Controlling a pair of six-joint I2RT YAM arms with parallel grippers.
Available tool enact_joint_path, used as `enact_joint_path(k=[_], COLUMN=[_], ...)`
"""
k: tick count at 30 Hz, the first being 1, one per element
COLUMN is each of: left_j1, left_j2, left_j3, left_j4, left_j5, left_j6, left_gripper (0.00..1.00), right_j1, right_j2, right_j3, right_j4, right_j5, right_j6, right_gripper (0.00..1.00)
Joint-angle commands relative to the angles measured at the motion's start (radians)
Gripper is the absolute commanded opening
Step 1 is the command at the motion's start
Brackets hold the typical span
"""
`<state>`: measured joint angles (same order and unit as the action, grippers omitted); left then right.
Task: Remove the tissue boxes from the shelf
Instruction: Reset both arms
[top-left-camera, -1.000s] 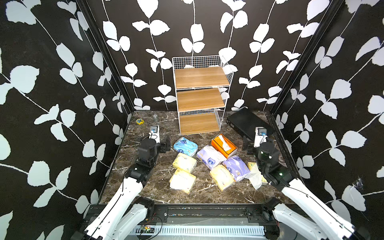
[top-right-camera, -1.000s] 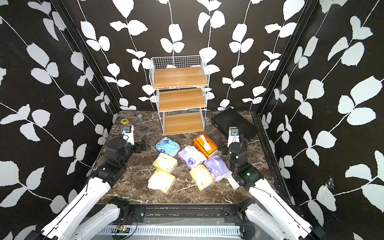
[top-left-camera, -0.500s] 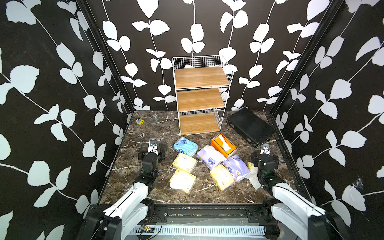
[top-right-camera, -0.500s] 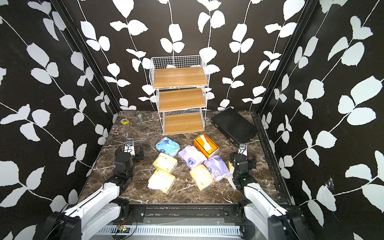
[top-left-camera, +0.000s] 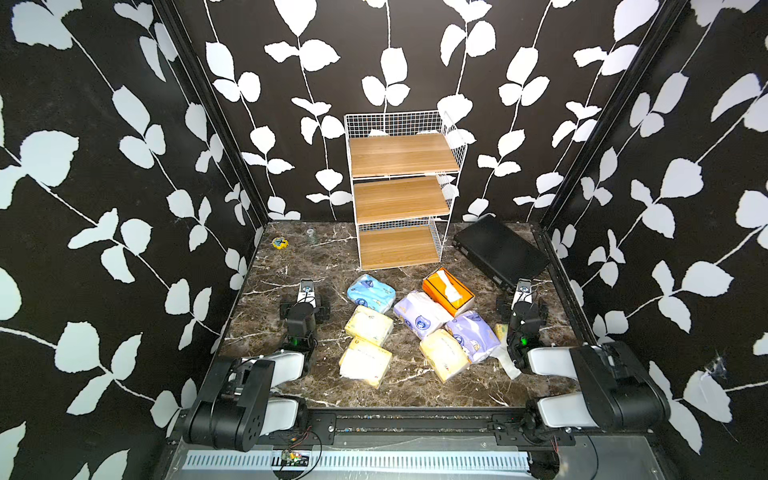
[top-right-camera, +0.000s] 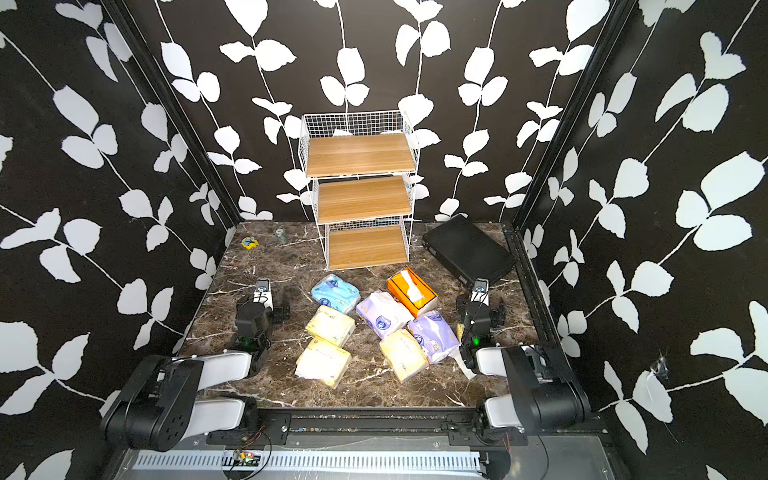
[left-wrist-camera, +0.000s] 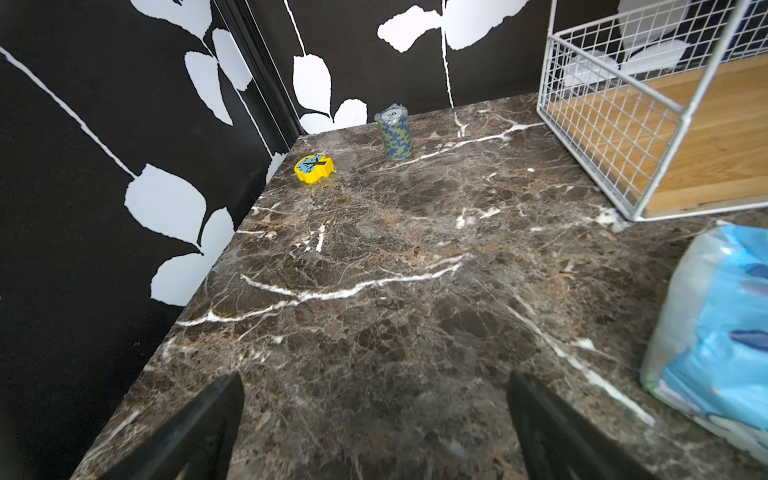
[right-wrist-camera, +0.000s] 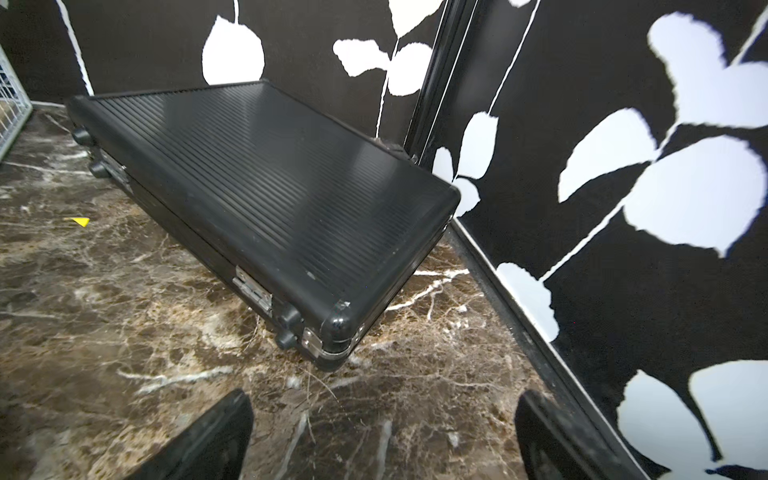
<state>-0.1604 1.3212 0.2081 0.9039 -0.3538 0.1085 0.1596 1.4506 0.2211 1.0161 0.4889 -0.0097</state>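
Both arms have drawn back from the raised, forward reach of a second ago. They now lie folded low at the near edge of the marble tabletop (top-left-camera: 266, 299), upper links flat and grippers pointing toward the far wall. The left gripper (left-wrist-camera: 376, 419) stands spread wide over bare marble with nothing between its fingers. The right gripper (right-wrist-camera: 384, 432) is likewise spread and empty, facing the near corner of the black case (right-wrist-camera: 266, 199).

Between the arms the tissue packs lie unmoved since that earlier moment, all off the shelf and clustered on the tabletop. Nearest is a pale yellow pack (top-left-camera: 365, 362), with a second yellow pack (top-left-camera: 444, 354) to its right and a third yellow pack (top-left-camera: 369, 327) just behind it. A fourth yellow pack (top-left-camera: 500, 332) shows only as a sliver beside the right arm. Two lavender packs (top-left-camera: 419, 313) (top-left-camera: 473, 336) sit mid-cluster. Behind them lie the light blue pack (top-left-camera: 371, 293) and the orange tissue box (top-left-camera: 448, 291), closest to the rack.

The three-tier wire shelf (top-left-camera: 399, 199) stands upright against the far wall, as before. The case lies flat to its right. In the far left corner sit a small yellow toy (left-wrist-camera: 314, 168) and a wrapped stack of chips (left-wrist-camera: 395, 133).
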Motion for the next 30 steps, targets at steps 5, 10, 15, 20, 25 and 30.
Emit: enact_joint_path(k=[5, 10, 15, 20, 25, 30], left_j1=[0.056, 0.058, 0.067, 0.069, 0.069, 0.070], left_j2=[0.225, 0.231, 0.231, 0.230, 0.231, 0.231], left_j3=[0.058, 0.126, 0.142, 0.177, 0.180, 0.185], left_j4=[0.250, 0.113, 0.085, 0.017, 0.007, 0.001], left_j5=[0.128, 0.151, 0.174, 0.211, 0.212, 0.211], left_j6=[0.015, 0.019, 0.017, 0.030, 0.030, 0.028], left_gripper=[0.99, 0.99, 0.99, 0.99, 0.99, 0.99], right_j1=[-0.056, -0.081, -0.097, -0.100, -0.100, -0.100], right_j2=[0.090, 0.081, 0.074, 0.068, 0.070, 0.075], right_j3=[0.003, 0.044, 0.082, 0.096, 0.102, 0.138], right_j4=[0.185, 0.095, 0.013, -0.025, -0.035, -0.093], right_j5=[-0.187, -0.263, -0.196, -0.178, -0.164, -0.225], right_j6=[-0.017, -0.012, 0.034, 0.047, 0.050, 0.023], right_gripper=[0.99, 1.00, 0.99, 0.99, 0.99, 0.99])
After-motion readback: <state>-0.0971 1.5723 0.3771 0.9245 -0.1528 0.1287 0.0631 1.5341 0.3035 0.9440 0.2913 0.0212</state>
